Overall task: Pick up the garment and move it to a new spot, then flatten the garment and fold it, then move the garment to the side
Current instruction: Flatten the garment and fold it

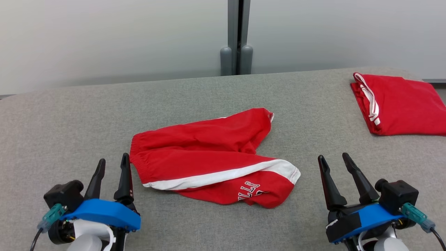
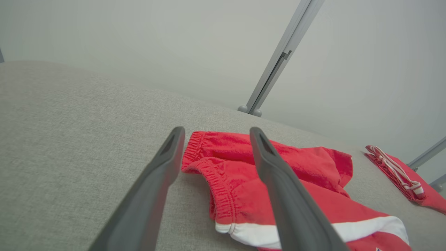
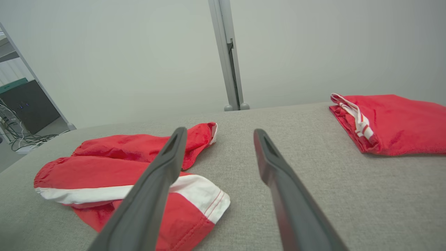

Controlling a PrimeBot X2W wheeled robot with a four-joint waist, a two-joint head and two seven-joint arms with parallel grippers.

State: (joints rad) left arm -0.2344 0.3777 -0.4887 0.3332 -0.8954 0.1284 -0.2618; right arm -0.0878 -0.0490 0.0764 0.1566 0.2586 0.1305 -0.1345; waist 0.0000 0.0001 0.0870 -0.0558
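Observation:
The garment (image 1: 209, 157) is a pair of red shorts with a white stripe and white lettering, lying crumpled in the middle of the grey padded table (image 1: 69, 122). Its elastic waistband (image 2: 223, 188) faces my left gripper (image 1: 113, 162), which stands open just left of the waistband with nothing between its fingers. In the left wrist view the garment (image 2: 313, 181) lies right behind the fingers (image 2: 278, 188). My right gripper (image 1: 333, 157) is open and empty, a little right of the garment's hem (image 3: 202, 195). The garment (image 3: 104, 167) spreads to the left in the right wrist view.
A second red garment (image 1: 400, 104), folded, with white trim, lies at the table's far right corner (image 3: 393, 122) (image 2: 400, 170). A grey post (image 1: 237, 38) stands behind the table against a pale wall. Bare grey surface lies left of and in front of the shorts.

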